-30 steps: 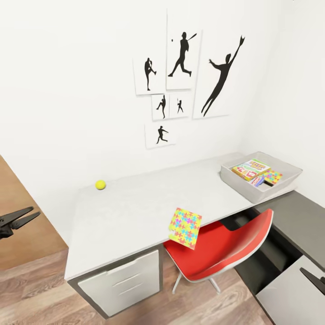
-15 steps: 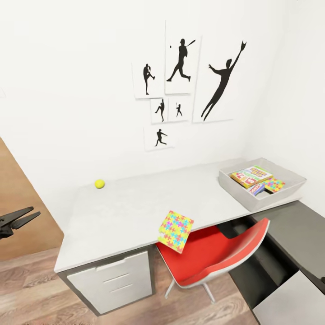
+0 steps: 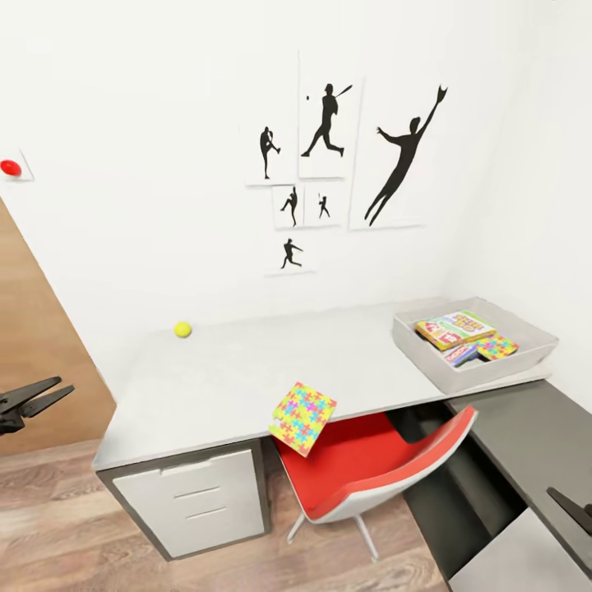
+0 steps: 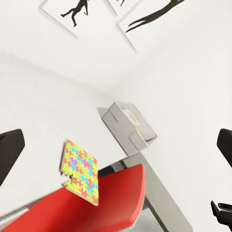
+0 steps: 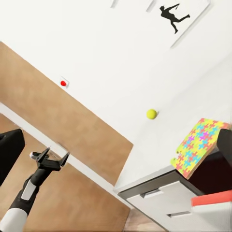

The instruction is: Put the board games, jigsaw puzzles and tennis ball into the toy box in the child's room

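Note:
A small yellow-green tennis ball [image 3: 182, 329] lies near the back of the light grey table [image 3: 247, 378]. One jigsaw puzzle [image 3: 302, 416] hangs tilted over the table's front edge, above the chair seat. At the table's right end stands the toy box [image 3: 473, 362]. Inside it lie board games [image 3: 454, 327] and a second jigsaw puzzle [image 3: 496, 346]. My left gripper [image 3: 64, 386] is open and empty, off the table's left end. A tip of my right gripper [image 3: 571, 508] shows low on the right; its fingers [image 5: 9, 150] stand wide apart and hold nothing.
A red chair [image 3: 370, 469] is tucked under the table beside the white drawer unit [image 3: 193, 501]. A lower dark grey cabinet [image 3: 526, 436] runs along the right wall. A brown door [image 3: 33, 345] stands at the left, with a red knob [image 3: 11, 168] on the wall beside it.
The camera has shifted, so the table sits a bit turned and further left, and the red wall knob has come into view. Ball, puzzle and toy box have not moved on the table.

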{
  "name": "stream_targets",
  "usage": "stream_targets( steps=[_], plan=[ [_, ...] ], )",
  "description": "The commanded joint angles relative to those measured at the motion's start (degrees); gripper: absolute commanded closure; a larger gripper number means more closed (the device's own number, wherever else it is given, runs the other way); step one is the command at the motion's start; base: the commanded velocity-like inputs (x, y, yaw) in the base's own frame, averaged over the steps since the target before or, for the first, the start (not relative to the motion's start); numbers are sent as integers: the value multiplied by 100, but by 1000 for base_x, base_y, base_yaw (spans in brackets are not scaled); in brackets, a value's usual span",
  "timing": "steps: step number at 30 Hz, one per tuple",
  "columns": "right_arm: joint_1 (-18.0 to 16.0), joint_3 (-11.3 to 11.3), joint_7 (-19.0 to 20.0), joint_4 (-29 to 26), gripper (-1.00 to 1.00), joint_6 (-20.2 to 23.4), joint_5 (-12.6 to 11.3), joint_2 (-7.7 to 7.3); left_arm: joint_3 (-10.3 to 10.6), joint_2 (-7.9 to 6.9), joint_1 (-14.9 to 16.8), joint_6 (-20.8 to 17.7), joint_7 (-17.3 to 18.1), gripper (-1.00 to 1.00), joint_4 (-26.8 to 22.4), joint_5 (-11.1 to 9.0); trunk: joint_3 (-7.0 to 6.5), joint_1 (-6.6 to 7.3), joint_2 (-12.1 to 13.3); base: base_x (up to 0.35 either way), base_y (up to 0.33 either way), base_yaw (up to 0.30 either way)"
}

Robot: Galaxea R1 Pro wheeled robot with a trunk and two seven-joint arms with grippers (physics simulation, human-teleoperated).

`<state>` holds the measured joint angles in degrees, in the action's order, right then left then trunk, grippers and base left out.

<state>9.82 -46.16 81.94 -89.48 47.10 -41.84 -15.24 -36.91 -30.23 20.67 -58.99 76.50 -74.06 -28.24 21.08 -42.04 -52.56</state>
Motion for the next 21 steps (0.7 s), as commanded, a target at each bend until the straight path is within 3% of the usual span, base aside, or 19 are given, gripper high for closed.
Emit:
stream_targets(
  steps=[1, 9, 21],
  plan=[
    [2, 4, -1, 1, -100, 54, -27, -1, 0, 0, 5, -51, 10, -100, -3, -6, -3, 0, -4, -84, -304, 159],
    [1, 4, -10, 1, -100, 57, -26, -4, -4, 0, 7, -53, 14, -100, -3, -6, -69, 0, -4, -84, -273, 159],
    [2, -1, -4, 1, -100, 61, -34, -1, -1, 0, 6, -56, 14, -100, -3, -6, -171, 0, -4, -54, -122, 130]
  ],
)
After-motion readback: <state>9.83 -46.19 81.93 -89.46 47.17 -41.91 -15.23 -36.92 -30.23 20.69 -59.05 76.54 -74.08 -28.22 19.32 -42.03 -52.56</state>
